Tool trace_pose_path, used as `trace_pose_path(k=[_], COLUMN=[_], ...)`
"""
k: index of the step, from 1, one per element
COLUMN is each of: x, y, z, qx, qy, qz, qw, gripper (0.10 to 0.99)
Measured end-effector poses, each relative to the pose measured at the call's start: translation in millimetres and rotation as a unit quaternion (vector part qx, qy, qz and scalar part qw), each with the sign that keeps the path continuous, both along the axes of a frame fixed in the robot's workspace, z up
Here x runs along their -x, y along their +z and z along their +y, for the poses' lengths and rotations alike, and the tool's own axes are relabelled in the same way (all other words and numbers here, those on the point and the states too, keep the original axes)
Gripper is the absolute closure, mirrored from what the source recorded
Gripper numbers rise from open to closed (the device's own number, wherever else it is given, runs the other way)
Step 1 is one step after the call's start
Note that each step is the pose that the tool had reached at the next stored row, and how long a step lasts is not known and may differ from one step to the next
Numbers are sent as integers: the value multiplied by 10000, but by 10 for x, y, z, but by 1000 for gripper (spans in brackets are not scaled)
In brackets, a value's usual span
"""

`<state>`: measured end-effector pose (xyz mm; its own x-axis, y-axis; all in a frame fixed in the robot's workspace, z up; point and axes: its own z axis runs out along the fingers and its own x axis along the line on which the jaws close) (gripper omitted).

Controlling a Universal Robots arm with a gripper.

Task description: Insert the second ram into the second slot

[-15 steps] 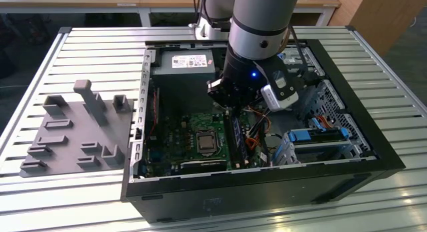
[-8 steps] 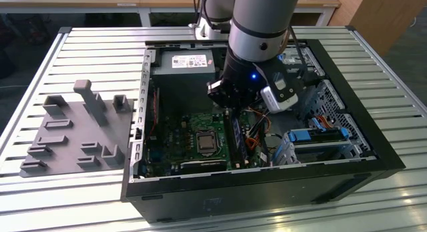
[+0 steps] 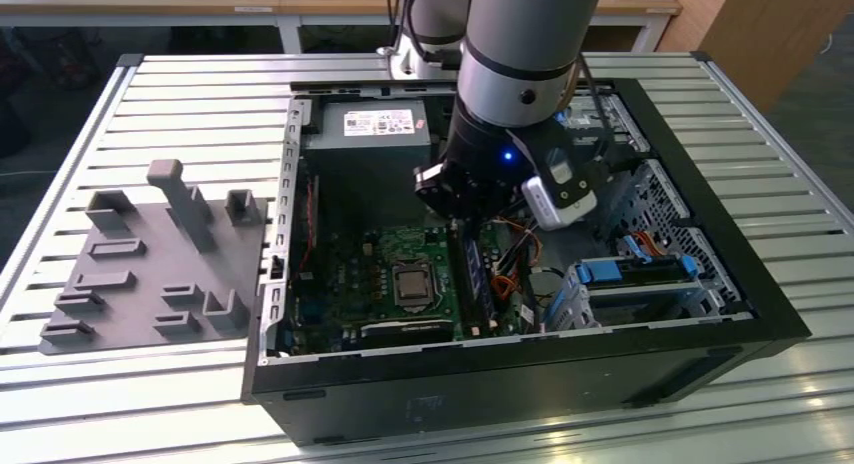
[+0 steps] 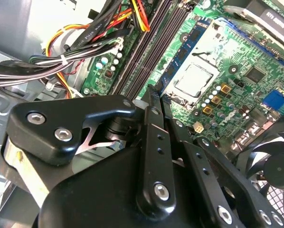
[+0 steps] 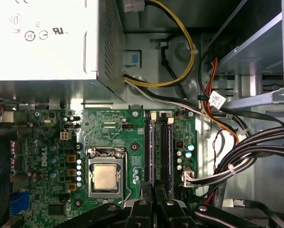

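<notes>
- A workbench (image 3: 160, 94) of pale ribbed metal slats fills most of the exterior view, catching a soft even light.
- Beyond its far edge stands a white-framed table (image 3: 287, 22) with a light wooden top.
- At the exterior view's right rear corner a brown wooden cabinet (image 3: 761, 34) stands on a dull grey floor (image 3: 821, 109).
- Darker shadow lies under the far table.
</notes>
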<state>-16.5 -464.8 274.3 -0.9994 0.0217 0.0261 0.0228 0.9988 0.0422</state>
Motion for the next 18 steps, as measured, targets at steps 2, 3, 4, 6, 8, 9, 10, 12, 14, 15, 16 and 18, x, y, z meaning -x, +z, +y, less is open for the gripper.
trace_pose_path(k=[2,3,4,6,8,9,10,12,14,15,16,18], x=[0,0,0,0,0,0,0,0,0,0,0,0], y=[-13,-18,-20,-25,-31,-33,-33,-38,-43,-45,-47,-51], z=[0,0,0,0,0,0,0,0,0,0,0,0], qx=[0,0,2,1,0,1,2,1,0,1,1,1], qy=[1,2,2,2,2,2,2,2,2,2,2,2], qz=[4,4,5,5,4,4,5,4,5,5,5,5], qw=[10000,10000,10000,10000,10000,10000,10000,10000,10000,10000,10000,10000], gripper=[949,949,949,949,949,949,949,949,949,949,949,949])
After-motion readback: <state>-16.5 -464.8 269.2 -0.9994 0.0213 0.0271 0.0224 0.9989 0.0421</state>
